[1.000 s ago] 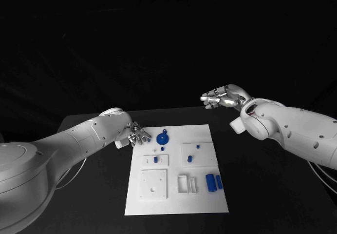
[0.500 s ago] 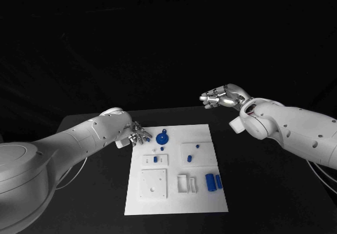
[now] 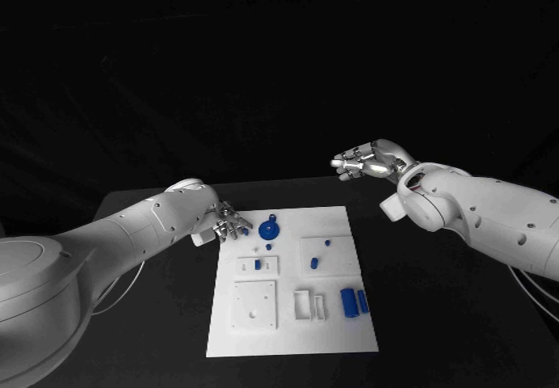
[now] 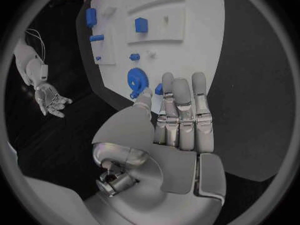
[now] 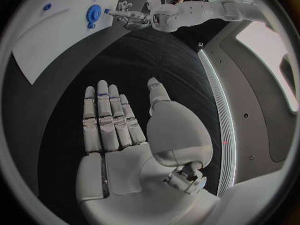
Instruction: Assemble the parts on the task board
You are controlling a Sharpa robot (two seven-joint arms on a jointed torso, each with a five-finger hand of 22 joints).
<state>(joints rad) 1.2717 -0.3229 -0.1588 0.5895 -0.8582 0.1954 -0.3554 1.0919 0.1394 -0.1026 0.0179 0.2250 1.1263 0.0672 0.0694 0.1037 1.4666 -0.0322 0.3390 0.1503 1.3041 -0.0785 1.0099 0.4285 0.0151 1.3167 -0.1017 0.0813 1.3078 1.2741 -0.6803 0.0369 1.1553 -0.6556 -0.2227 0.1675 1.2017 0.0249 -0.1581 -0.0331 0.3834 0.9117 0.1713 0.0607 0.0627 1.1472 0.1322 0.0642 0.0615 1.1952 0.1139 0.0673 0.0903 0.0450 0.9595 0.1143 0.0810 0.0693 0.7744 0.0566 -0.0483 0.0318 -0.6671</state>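
Nothing is shifting between the earlier head pictures and this one: both arms and every part are keeping their places. Left hand (image 3: 229, 224) is hovering at the far left corner of the task board (image 3: 338, 335), its fingers extended side by side and holding nothing, their tips around a small blue piece beside the blue round gear-like part (image 3: 269, 231) lying near the board's far edge; from the left wrist view the same hand (image 4: 181, 120) has that small piece between its thumb and fingers without plainly touching it. Right hand (image 3: 367, 160) is hanging raised beyond the board's far right corner, well apart from it, fingers loosely apart and slightly curled, empty; its wrist view is showing the palm (image 5: 119, 130) flat with fingers straight. On the board, a small blue peg (image 3: 314, 262) is sitting in a white square block, another small blue piece (image 3: 258, 264) is standing in the block to its left, and two blue cylinders (image 3: 354, 301) are lying side by side near the right edge. Black surface (image 3: 454, 323) is carrying the board, with dark room behind.
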